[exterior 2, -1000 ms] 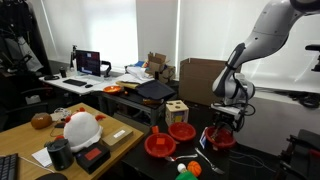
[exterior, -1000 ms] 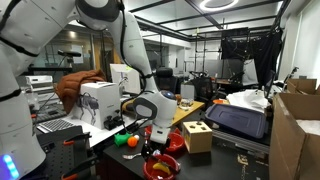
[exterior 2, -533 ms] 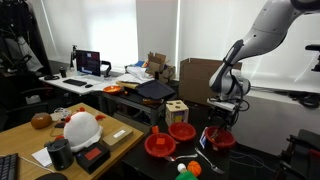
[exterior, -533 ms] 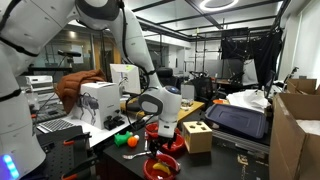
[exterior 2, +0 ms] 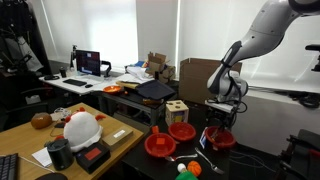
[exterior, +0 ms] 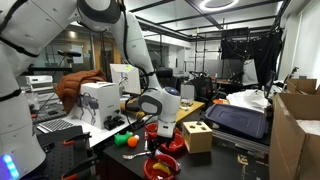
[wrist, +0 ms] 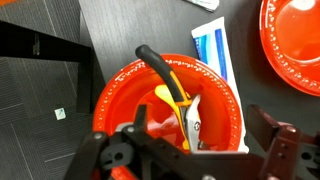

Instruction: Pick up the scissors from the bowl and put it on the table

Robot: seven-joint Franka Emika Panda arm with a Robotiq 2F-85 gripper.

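Observation:
The scissors (wrist: 176,98), with yellow and black handles, lie inside a red bowl (wrist: 112,98) in the wrist view, blades pointing toward the camera. The open gripper (wrist: 200,140) hovers just above this bowl, one finger on each side of the scissors, holding nothing. In both exterior views the gripper (exterior: 163,128) (exterior 2: 222,124) points straight down over the bowl (exterior: 170,142) (exterior 2: 224,140), which stands on the black table (wrist: 130,30) (exterior 2: 262,160). The scissors are too small to make out in the exterior views.
A white and blue packet (wrist: 212,50) lies beside the bowl, with another red bowl (wrist: 295,40) past it. More red bowls (exterior 2: 161,145) (exterior 2: 182,130), a wooden cube (exterior 2: 177,110) (exterior: 197,135), small balls (exterior: 125,141) and a white plush toy (exterior 2: 80,128) are nearby.
The wrist has shifted slightly sideways over the bowl since a second ago. It has barely moved in the last half second. The scissors have not moved.

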